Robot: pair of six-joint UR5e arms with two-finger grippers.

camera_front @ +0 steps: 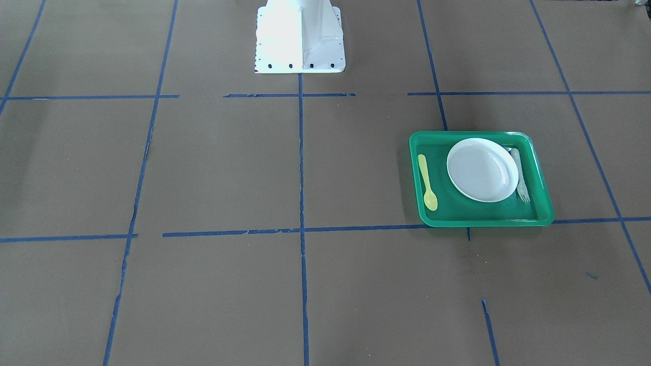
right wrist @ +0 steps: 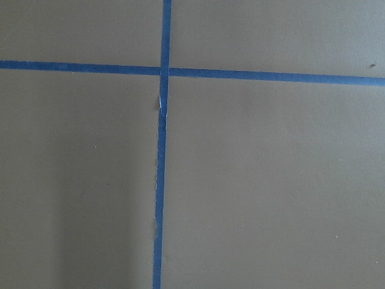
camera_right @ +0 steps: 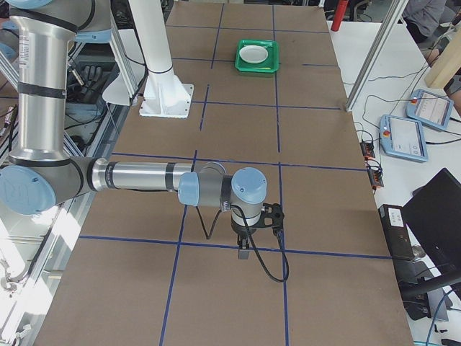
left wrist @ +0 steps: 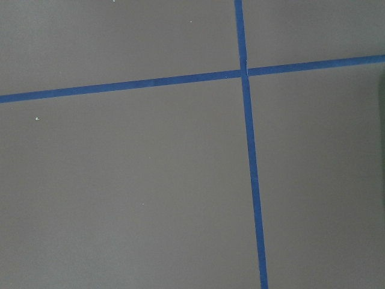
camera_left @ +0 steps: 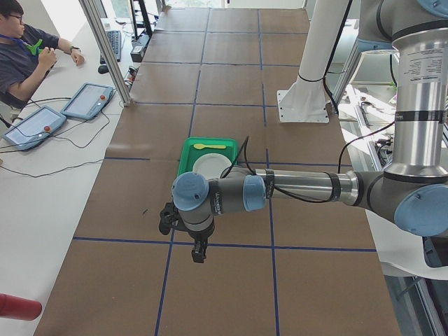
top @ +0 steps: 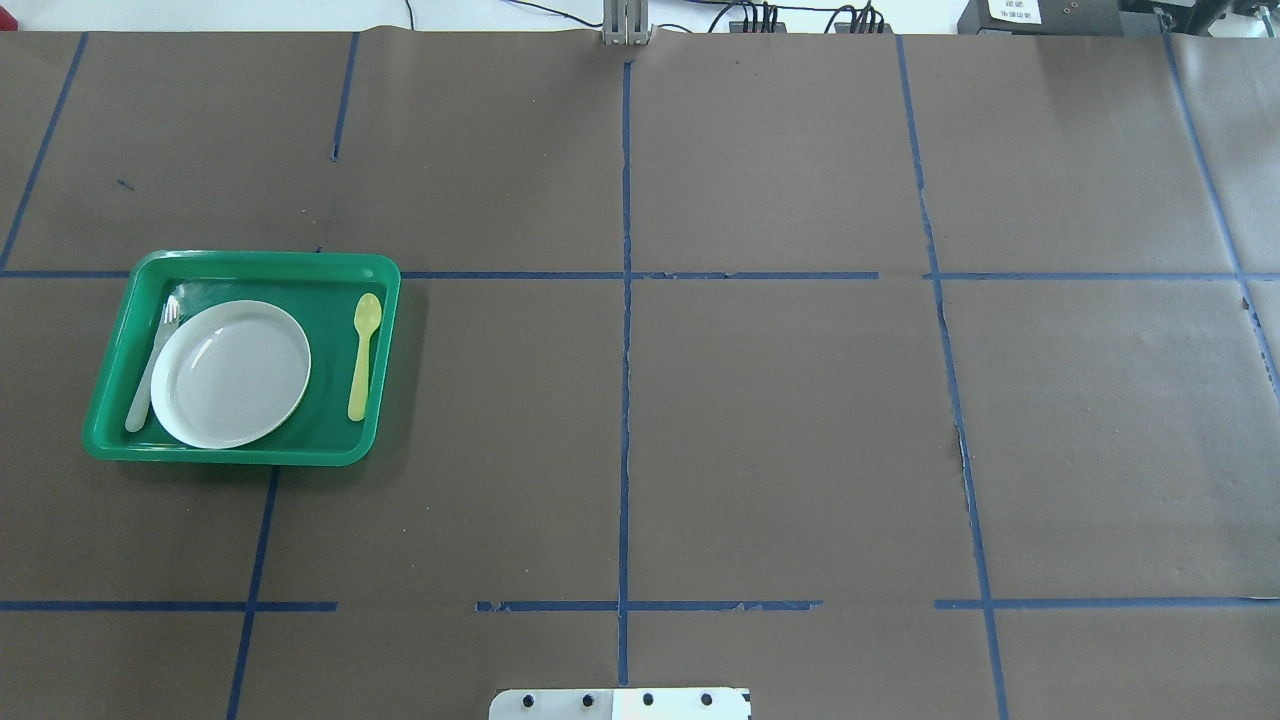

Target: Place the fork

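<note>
The pale translucent fork (camera_front: 520, 175) lies inside the green tray (camera_front: 483, 222), close beside the white plate (camera_front: 482, 169). In the overhead view the fork (top: 150, 370) is left of the plate (top: 231, 373), in the tray (top: 260, 262). A yellow spoon (top: 362, 355) lies on the plate's other side. My left gripper (camera_left: 199, 252) shows only in the exterior left view, held over bare table well short of the tray (camera_left: 187, 150). My right gripper (camera_right: 243, 252) shows only in the exterior right view, far from the tray (camera_right: 258, 70). I cannot tell whether either is open or shut.
The white robot base (camera_front: 300, 38) stands at the table's robot-side edge. Blue tape lines (top: 625, 350) cross the brown table cover. An operator (camera_left: 24, 52) and tablets (camera_left: 87, 100) are at a side table. Both wrist views show only bare table and tape.
</note>
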